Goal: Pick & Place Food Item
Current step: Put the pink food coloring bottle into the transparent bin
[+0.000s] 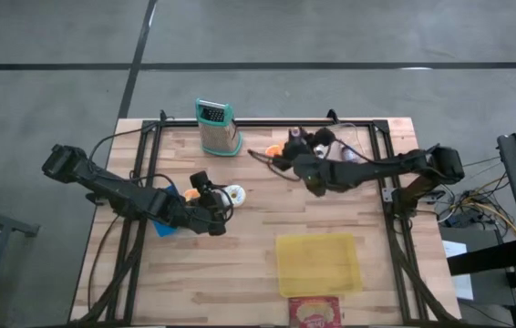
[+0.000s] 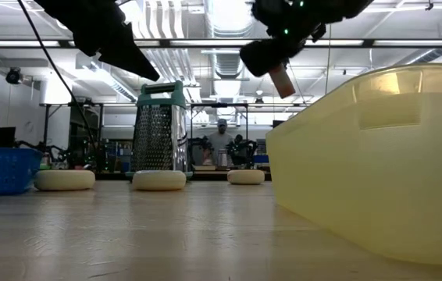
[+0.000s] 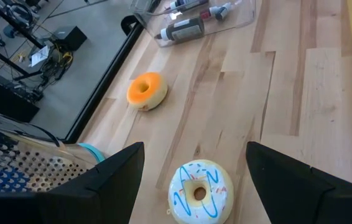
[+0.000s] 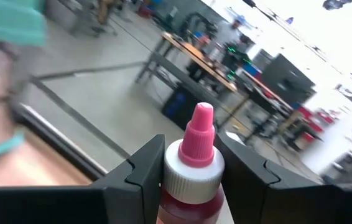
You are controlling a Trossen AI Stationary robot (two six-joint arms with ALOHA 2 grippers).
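My right gripper (image 1: 314,185) is shut on a small bottle (image 4: 193,176) of red liquid with a white cap and a pink tip, high above the table's far middle; the bottle also shows in the low view (image 2: 281,79). My left gripper (image 1: 214,208) is open and empty over the table's left middle, its fingers standing on either side of a white doughnut with blue squiggles (image 3: 199,191) that lies flat on the wood below. An orange-iced doughnut (image 3: 147,91) lies farther off. A yellow bin (image 1: 319,262) stands at the near right. My right gripper pinches the bottle between its two fingers (image 4: 140,176), just below the white cap (image 4: 194,179). The pink tip (image 4: 199,135) points out past the fingertips. The bottle is lifted clear of the table and sticks out tilted below the gripper (image 2: 281,79).
A metal grater with a teal handle (image 1: 218,128) stands at the far edge. A clear tray with bottles (image 3: 194,18) sits at the far right. A blue basket (image 1: 165,226) lies at the left under my left arm. A red packet (image 1: 314,312) lies at the near edge.
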